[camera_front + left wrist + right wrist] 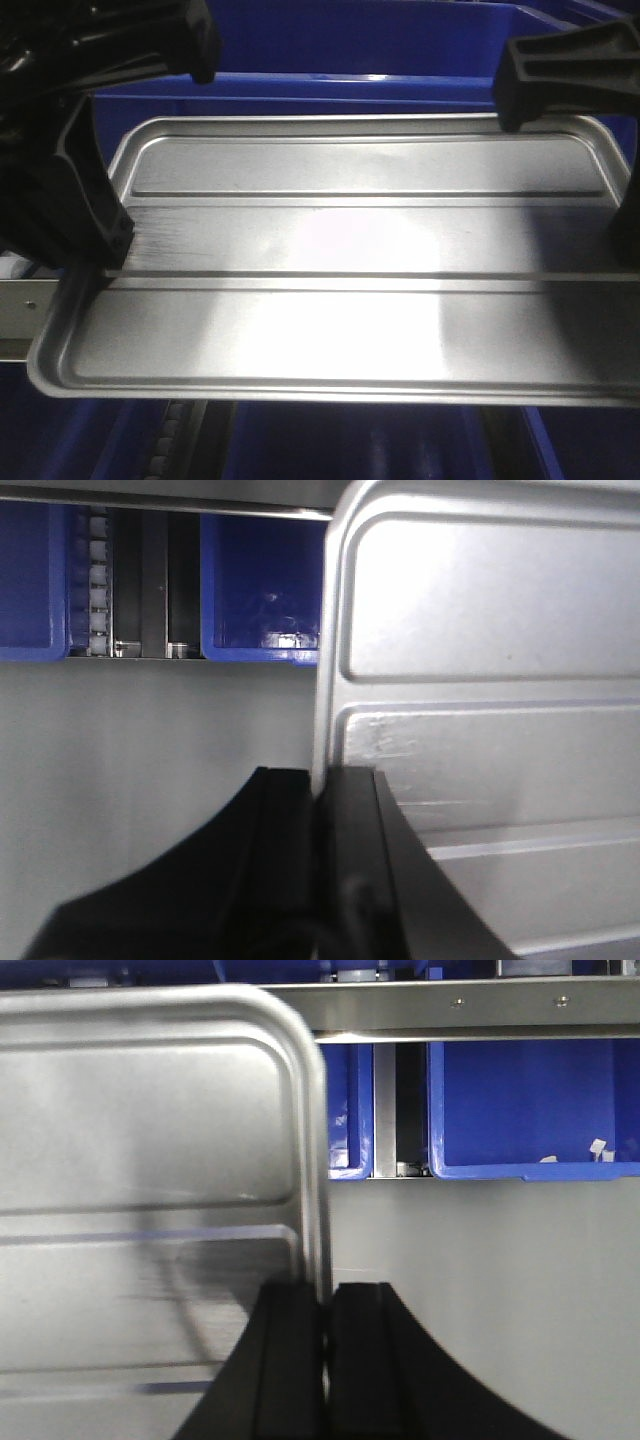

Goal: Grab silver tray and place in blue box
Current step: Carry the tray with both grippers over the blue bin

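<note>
You were mid-carry with the tray short of the blue box, the left gripper clamped tight on its left edge and the right gripper on its right edge, so the next move likely needed both ends moved forward together.

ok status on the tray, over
Left claw shut on silver tray, one short edge. Right claw shut on the opposite edge. Blue box just beyond tray. Nothing in the way seen.
</note>
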Motion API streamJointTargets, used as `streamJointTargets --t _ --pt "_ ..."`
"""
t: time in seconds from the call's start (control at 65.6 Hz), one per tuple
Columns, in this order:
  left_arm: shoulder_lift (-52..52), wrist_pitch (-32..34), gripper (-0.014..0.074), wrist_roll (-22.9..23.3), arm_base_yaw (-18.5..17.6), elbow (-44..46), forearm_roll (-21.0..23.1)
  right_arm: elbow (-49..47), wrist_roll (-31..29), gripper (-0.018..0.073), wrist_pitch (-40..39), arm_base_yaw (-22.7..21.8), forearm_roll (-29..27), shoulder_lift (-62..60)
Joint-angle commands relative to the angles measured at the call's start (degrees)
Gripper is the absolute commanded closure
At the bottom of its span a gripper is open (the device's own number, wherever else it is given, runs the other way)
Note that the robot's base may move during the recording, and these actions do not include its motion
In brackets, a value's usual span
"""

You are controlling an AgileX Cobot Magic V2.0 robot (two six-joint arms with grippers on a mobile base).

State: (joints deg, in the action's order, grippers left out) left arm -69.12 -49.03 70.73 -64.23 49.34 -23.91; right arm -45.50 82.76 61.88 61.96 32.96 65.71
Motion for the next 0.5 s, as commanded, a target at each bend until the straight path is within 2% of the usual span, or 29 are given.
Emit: streamJointTargets --t 0.0,0.244,0.488 --pt "1.4 -5.0 0.0700 0.0 -0.1 1.3 -3.8 -1.2 0.2 0.0503 6.2 -0.6 5.3 -1.3" --pt "1.4 -11.5 0.0700 0.4 -0.1 1.3 -6.7 -1.2 0.2 0.0503 1.1 -0.6 5.9 -1.3" --pt "1.4 -10.2 0.0700 0.4 -0.1 1.3 -6.9 -1.2 0.2 0.0503 -1.5 -0.6 5.9 -1.3"
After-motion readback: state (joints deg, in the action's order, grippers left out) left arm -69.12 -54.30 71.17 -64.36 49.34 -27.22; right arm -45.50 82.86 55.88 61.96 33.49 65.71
